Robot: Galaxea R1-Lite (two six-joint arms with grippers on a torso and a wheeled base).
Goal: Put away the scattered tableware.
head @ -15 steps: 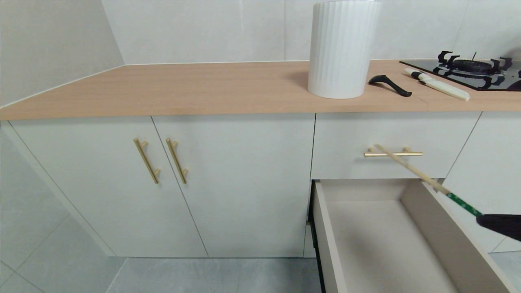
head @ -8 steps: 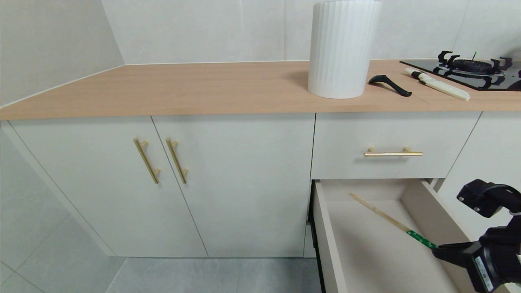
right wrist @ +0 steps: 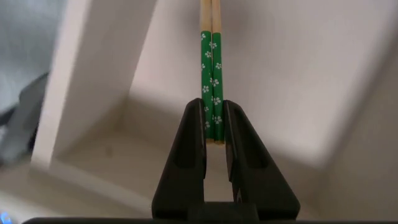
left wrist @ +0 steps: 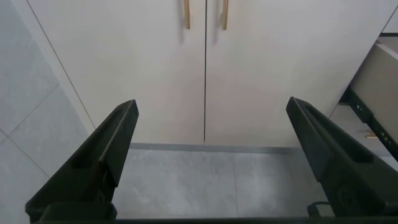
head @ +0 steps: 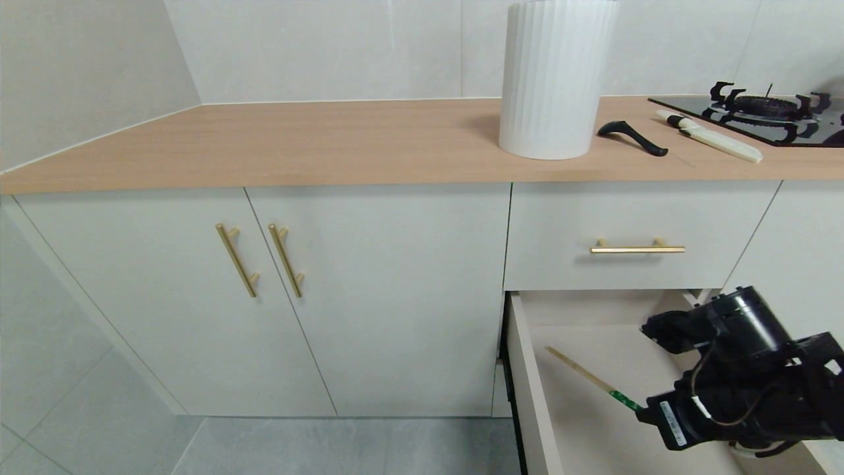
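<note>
My right gripper [right wrist: 212, 129] is shut on a pair of wooden chopsticks [right wrist: 208, 74] with green flowered ends. In the head view the chopsticks [head: 587, 377] slant down inside the open drawer [head: 527, 376], tips toward its back left, held by the right gripper [head: 641, 408] low over the drawer floor. On the counter lie a black-handled utensil [head: 632, 137] and a white knife [head: 712, 137] with a black handle. My left gripper [left wrist: 211, 155] is open with nothing between its fingers, facing the closed cabinet doors [left wrist: 205, 62] above the grey floor.
A tall white ribbed container [head: 552, 79] stands on the wooden countertop [head: 297, 142]. A gas hob [head: 768, 112] sits at the far right. Above the open drawer is a closed drawer with a gold handle [head: 636, 249]. Two cabinet doors with gold handles [head: 260, 260] are at left.
The right arm has lowered from in front of the upper drawer down into the open drawer, carrying the chopsticks with it; their tips now sit deep inside the drawer.
</note>
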